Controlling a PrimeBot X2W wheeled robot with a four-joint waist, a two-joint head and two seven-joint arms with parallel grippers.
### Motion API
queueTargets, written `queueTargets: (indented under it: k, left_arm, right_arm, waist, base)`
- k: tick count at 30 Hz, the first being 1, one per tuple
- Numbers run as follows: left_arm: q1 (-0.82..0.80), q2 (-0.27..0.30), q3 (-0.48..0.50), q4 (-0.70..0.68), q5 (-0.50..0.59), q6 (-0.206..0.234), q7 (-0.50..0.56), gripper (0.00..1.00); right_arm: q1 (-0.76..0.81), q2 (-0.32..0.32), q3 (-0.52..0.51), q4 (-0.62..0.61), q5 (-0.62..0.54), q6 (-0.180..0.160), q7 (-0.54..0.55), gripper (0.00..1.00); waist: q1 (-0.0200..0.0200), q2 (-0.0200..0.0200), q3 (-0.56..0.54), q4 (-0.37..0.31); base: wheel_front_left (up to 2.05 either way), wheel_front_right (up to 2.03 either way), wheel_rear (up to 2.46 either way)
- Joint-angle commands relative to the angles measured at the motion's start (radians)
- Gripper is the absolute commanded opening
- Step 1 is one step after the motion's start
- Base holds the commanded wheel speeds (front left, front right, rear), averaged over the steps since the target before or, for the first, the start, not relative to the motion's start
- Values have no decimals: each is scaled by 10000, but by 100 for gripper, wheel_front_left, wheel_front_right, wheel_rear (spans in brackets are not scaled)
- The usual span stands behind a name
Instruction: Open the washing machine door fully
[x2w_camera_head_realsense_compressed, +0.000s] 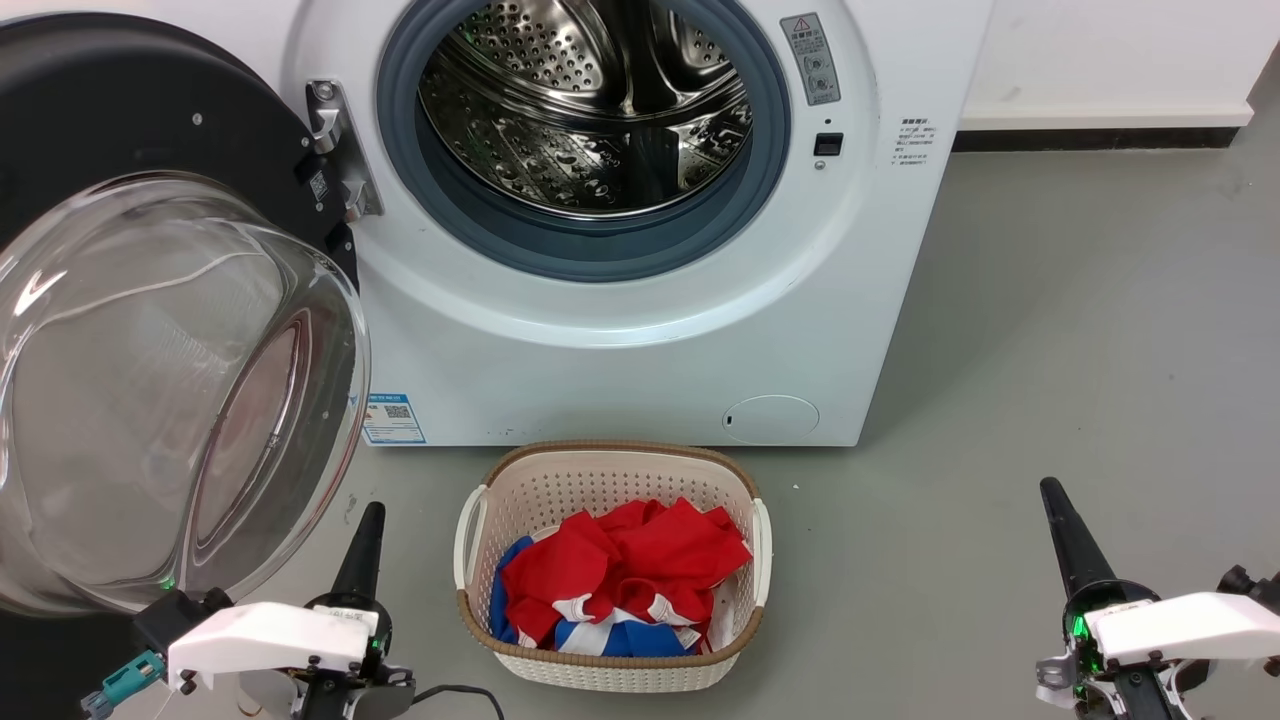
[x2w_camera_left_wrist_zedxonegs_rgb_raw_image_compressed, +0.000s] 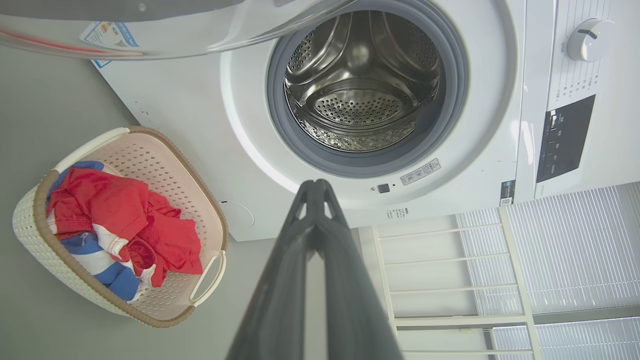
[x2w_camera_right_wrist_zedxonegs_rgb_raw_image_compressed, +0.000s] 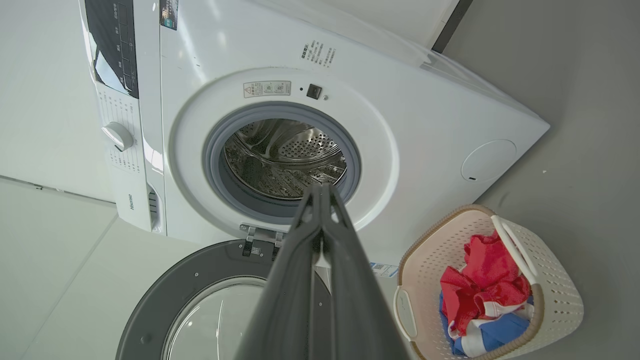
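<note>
The door (x2w_camera_head_realsense_compressed: 170, 320) stands swung wide on its hinge (x2w_camera_head_realsense_compressed: 335, 150) at the left of the machine (x2w_camera_head_realsense_compressed: 640, 360). Its black rim is turned away from the opening and the glass bowl bulges out towards the head camera. The drum (x2w_camera_head_realsense_compressed: 590, 110) is fully exposed inside its grey gasket (x2w_camera_head_realsense_compressed: 600, 255), nothing across it.

Down on the left it's tight. The left gripper (x2w_camera_head_realsense_compressed: 370, 515) sits low, its fingers pointing up the head view, just beside the door's lower glass edge, in the strip of floor between the door and the basket (x2w_camera_head_realsense_compressed: 610, 455). Its two dark fingers are pressed together at the tips, holding nothing, as the left wrist view shows plainly. From that wrist camera the fingertips line up below the drum opening, with the door's edge across the top of the view.

The basket stands just in front of the machine, below the drum, with its rim right up against the machine's lower edge. Red, blue and white clothes (x2w_camera_head_realsense_compressed: 630, 570) lie heaped inside.

On the right there's far more room: bare grey floor (x2w_camera_head_realsense_compressed: 1050, 330) runs from the machine's side to the wall (x2w_camera_head_realsense_compressed: 1100, 60). The right gripper (x2w_camera_head_realsense_compressed: 1050, 492) sits low there, well apart from the basket, fingers up and tilted a little left. It too is closed on nothing, with the tips meeting in the right wrist view in front of the drum's edge.
</note>
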Motion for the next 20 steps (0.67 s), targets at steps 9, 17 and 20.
queueTargets:
  k: [9,17,20]
  left_arm:
    - [-226,-134,349,-81,-892,-251,291,0]
    - [-256,-240,540,-82,-1427,-342,461,0]
    - [-261,-274,600,-79,-1623,-395,515,0]
  right_arm:
    - [-344,-46,-123,105,1085,1,169,0]
    - [-444,-34,-191,182,1719,1,273,0]
    - [-441,-29,-214,218,1944,1,324,0]
  waist:
    - [0,0,8,6]
    - [0,0,14,10]
    - [0,0,16,12]
  base:
    - [0,0,0]
    - [0,0,0]
    - [0,0,0]
